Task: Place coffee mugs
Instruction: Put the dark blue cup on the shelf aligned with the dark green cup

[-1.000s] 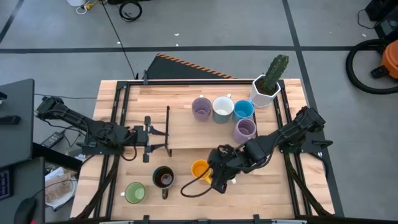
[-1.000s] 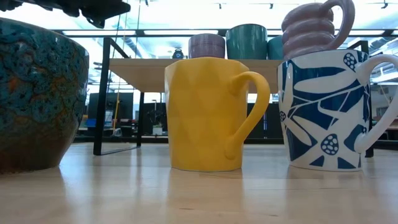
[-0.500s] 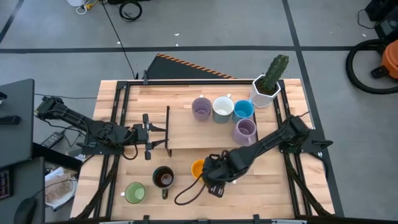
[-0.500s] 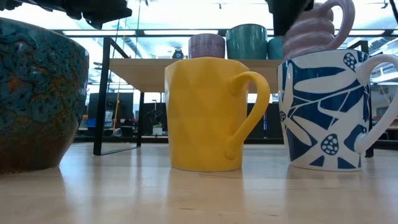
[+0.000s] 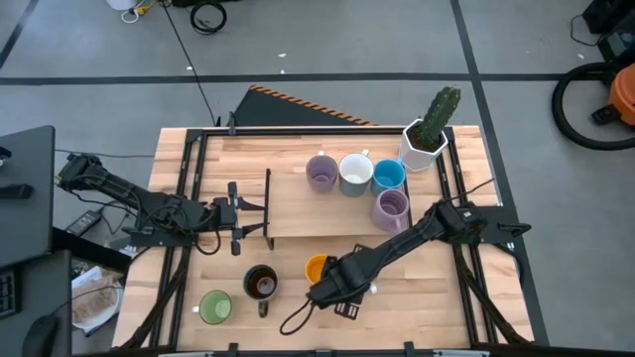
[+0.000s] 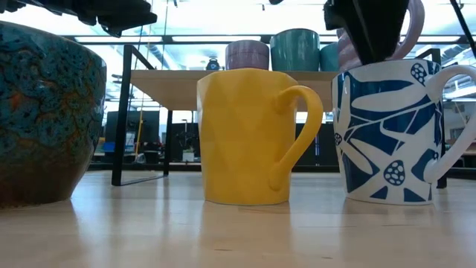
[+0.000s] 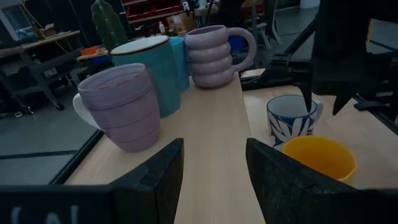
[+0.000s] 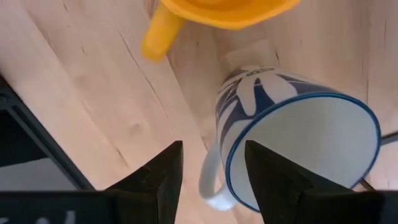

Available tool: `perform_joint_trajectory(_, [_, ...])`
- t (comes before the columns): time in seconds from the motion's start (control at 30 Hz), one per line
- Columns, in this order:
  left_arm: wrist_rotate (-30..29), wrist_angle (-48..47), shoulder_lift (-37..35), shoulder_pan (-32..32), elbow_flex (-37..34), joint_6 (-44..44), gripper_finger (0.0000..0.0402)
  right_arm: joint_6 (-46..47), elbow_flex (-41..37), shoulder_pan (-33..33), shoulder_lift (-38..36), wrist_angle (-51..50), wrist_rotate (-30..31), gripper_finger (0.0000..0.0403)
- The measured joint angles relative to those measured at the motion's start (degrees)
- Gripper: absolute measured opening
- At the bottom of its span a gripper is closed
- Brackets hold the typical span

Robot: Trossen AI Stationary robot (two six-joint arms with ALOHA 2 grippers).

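A white mug with a blue leaf pattern stands upright on the table next to an orange mug. My right gripper points down just above the patterned mug, open. One finger is over its inside and the other outside, by the handle; I see no touch. A dark mug and a green mug stand near the front left. Two lavender mugs, a teal one and a blue one stand on a raised wooden shelf. My left gripper waits open at the shelf's left end.
A white planter with a cactus stands at the far right corner of the table. The shelf's black frame rises at mid-table. A dark cable loop hangs below my right arm near the front edge.
My right gripper has come down and toward the near left, tipping over until it points straight down. It now stands right above the patterned mug's rim. The mugs have not moved.
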Motion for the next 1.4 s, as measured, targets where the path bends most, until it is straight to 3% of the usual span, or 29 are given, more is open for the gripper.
perform_joint_trajectory(0.4, [0.02,-0.39,0.0,0.0,0.0,-0.43,0.018,0.37,-5.01,0.39,-0.09,2.07,1.91,0.0131])
perform_joint_trajectory(0.87, [0.02,-0.44,0.0,0.0,0.0,-0.45,0.018,-1.07,-6.56,0.14,-0.15,3.92,-1.98,0.0028])
perform_joint_trajectory(1.03, [0.02,-0.53,0.0,-0.01,0.0,-0.46,0.018,-1.26,-2.9,-0.14,-0.26,1.45,-5.53,0.0034])
perform_joint_trajectory(1.4, [0.02,-0.82,0.0,0.02,0.0,-0.47,0.018,-0.59,11.83,-1.2,-0.48,-2.23,-5.11,0.0031])
